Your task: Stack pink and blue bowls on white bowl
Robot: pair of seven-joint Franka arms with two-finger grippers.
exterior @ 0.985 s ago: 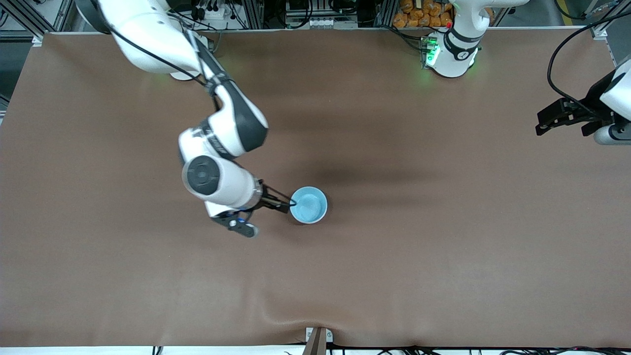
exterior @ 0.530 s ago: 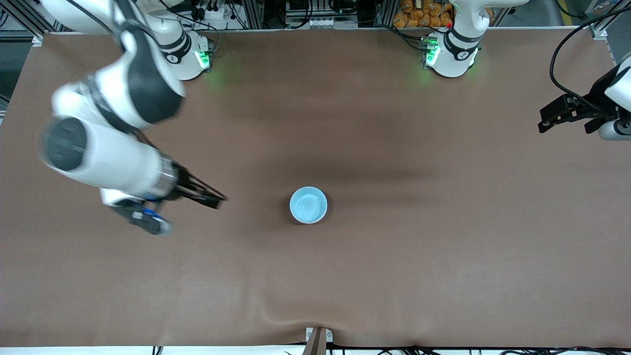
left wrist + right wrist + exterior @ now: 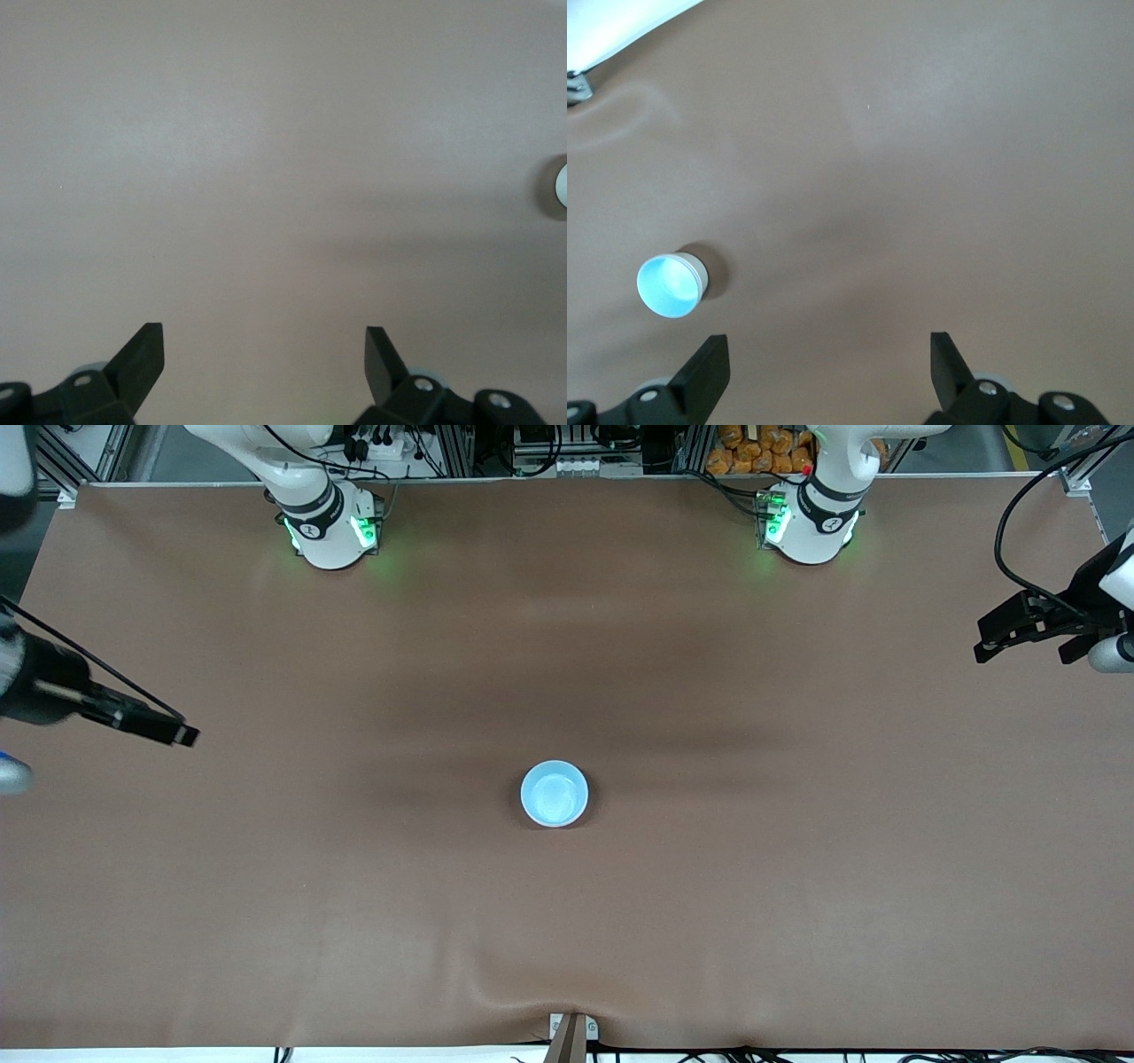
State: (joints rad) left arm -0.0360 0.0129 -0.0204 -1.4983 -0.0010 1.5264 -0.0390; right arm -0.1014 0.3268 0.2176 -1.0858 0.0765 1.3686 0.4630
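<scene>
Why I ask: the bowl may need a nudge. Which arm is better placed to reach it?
Right, probably. The right end effector, open over its end of the table, is somewhat closer to the blue bowl than the open left end effector, and its wrist view shows the whole bowl.

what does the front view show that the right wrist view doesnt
Only the front view: both arm bases at the table's top edge, the left gripper open over the left arm's end of the table, and the right gripper over the right arm's end.

Only the right wrist view: the right gripper's open fingers close up, nothing between them.

Both: the brown table and the blue bowl topping the stack, with only a pale side showing beneath its rim.
</scene>
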